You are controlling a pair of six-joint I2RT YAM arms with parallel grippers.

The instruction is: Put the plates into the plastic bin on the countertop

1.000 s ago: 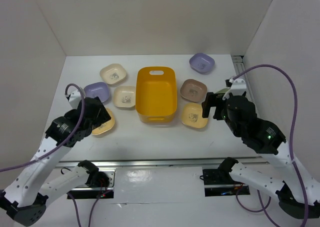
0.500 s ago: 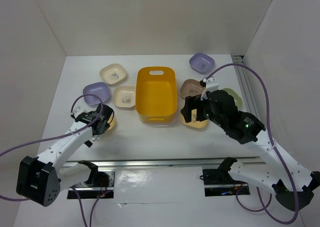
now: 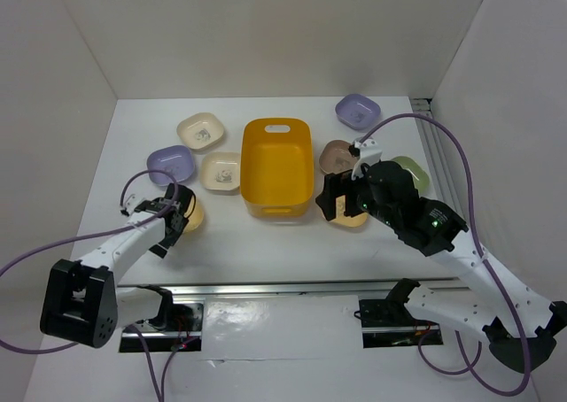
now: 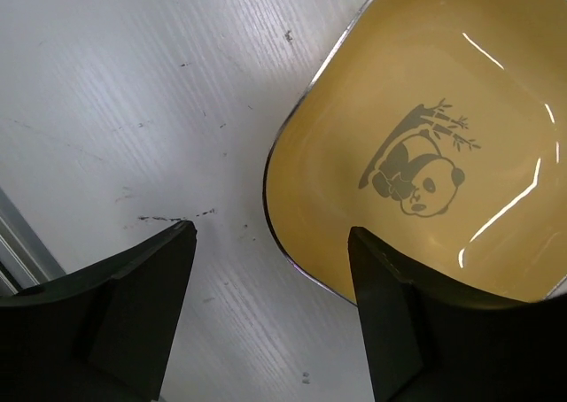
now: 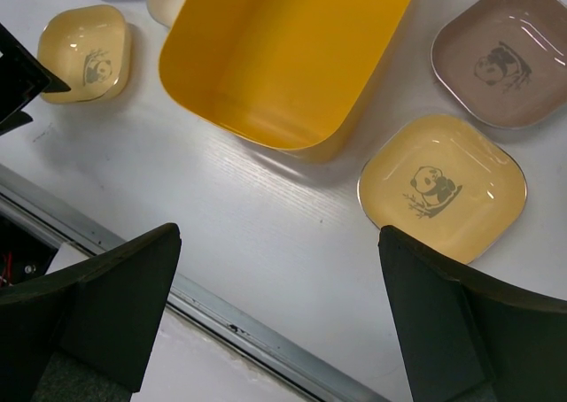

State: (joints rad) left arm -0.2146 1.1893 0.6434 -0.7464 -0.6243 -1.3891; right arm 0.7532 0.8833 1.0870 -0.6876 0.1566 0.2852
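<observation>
The orange-yellow bin point(image 3: 276, 167) stands empty mid-countertop, also in the right wrist view point(image 5: 283, 57). Left of it lie a cream plate point(image 3: 200, 130), a lavender plate point(image 3: 171, 163), a second cream plate point(image 3: 221, 172) and a yellow-tan panda plate point(image 3: 190, 214). My left gripper point(image 3: 168, 219) is open and low at that plate point(image 4: 425, 136); its jaws point(image 4: 270, 305) straddle the near rim, one finger point(image 4: 390, 322) over the dish. Right of the bin lie a lavender plate point(image 3: 358, 112), a brown-mauve plate point(image 5: 500, 52) and a yellow-tan plate point(image 5: 441, 185). My right gripper point(image 3: 330, 203) hangs open and empty point(image 5: 279, 278) above the countertop.
A pale green dish point(image 3: 410, 170) lies at the far right, half behind my right arm. White walls bound the countertop point(image 3: 266, 243) on three sides. A metal rail point(image 5: 230, 318) runs along the near edge.
My left gripper has come down and forward to the near rim of the left yellow-tan plate. My right arm has swung left, from the right side to above the right yellow-tan plate.
</observation>
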